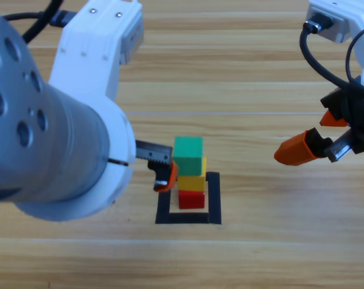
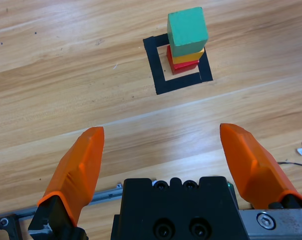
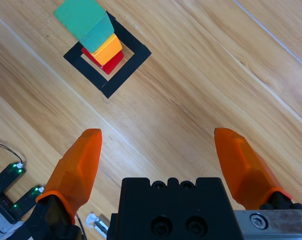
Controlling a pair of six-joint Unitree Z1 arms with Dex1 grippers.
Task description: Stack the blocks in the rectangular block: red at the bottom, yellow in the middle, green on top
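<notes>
three cubes stand in one upright column inside the black tape frame [image 1: 213, 198] on the wooden tabletop [image 1: 260, 253]: the red cube [image 1: 191, 199] at the bottom, the yellow cube [image 1: 192, 181] on it, the teal-green cube [image 1: 188, 155] on top. the column's long axis runs straight up from the wood, and the green cube sits slightly turned against the two below. the stack stands toward one side of the frame, with bare wood showing inside the tape. my left gripper [image 2: 163, 165] is released, jaws spread wide, raised clear of the stack and touching nothing. my right gripper [image 3: 158, 162] is also released, jaws wide apart, well off to the right of the frame.
</notes>
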